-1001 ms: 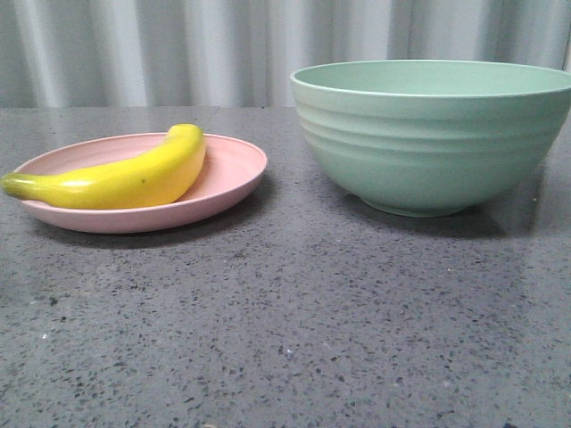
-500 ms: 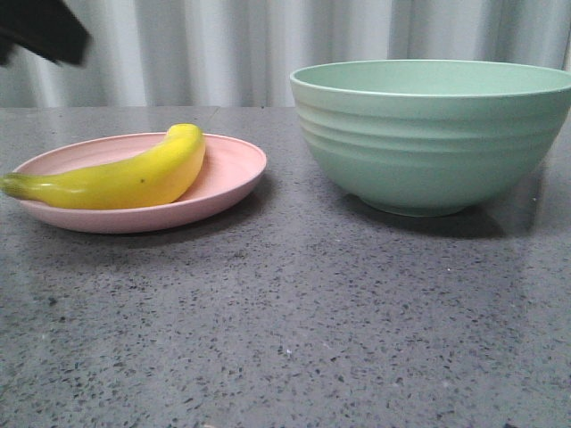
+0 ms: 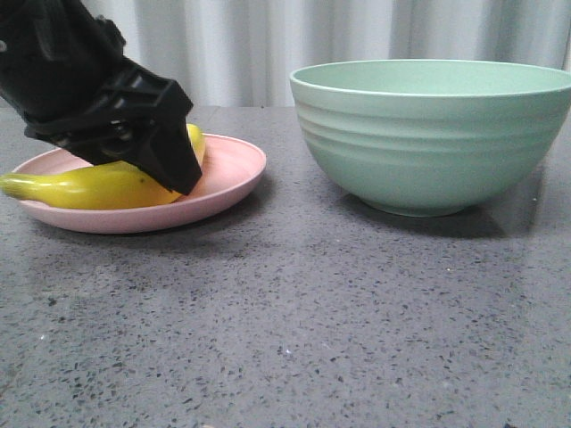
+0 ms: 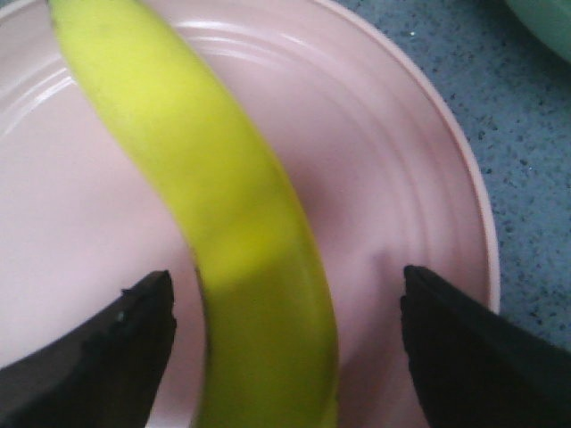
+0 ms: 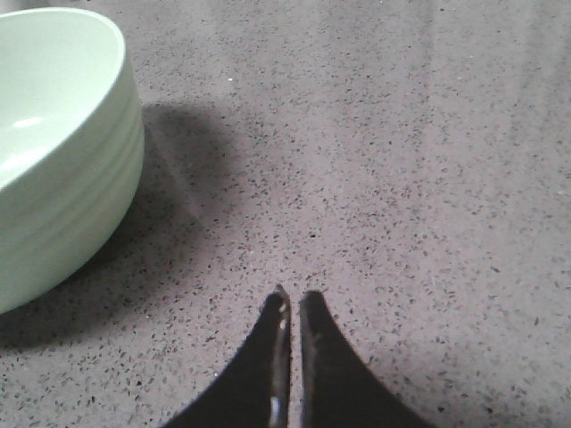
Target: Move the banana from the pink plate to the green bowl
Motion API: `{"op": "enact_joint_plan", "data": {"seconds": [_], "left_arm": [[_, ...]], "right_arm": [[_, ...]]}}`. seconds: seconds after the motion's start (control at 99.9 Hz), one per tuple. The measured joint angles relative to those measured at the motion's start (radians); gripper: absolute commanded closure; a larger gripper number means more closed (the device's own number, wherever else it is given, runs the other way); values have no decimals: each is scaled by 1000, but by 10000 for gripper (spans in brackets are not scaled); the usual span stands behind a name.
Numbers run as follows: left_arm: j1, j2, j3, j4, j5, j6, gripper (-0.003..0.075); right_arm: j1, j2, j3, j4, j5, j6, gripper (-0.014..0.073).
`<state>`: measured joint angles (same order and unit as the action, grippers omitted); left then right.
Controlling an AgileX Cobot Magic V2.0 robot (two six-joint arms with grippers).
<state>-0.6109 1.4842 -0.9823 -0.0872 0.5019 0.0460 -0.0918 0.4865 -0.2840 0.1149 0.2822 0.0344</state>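
Left gripper (image 4: 284,352) jaws spread either side of banana (image 4: 214,205) on pink plate (image 4: 419,178), set to pinch; right gripper (image 5: 290,308) jaws pressed together, idle over counter (image 5: 401,160).

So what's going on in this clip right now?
The left gripper is open and straddling the glossy curved yellow banana, one finger on each side with gaps showing, so nothing is gripped yet. The banana lies on the shallow round pale-pink plate. The large ribbed mint-green bowl stands apart from the plate on the speckled grey table. The right gripper is shut, holds nothing, and hangs over bare table beside the bowl.
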Motion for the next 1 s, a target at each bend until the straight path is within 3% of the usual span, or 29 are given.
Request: {"op": "enact_joint_plan", "data": {"seconds": [0.57, 0.811, 1.001], "left_arm": [[0, 23, -2, 28, 43, 2, 232], [0, 23, -2, 28, 43, 2, 413], [0, 23, -2, 28, 45, 2, 493]], "right_arm": [[0, 0, 0, 2, -4, 0, 656], [0, 0, 0, 2, -4, 0, 656], [0, 0, 0, 2, -2, 0, 656]]}}
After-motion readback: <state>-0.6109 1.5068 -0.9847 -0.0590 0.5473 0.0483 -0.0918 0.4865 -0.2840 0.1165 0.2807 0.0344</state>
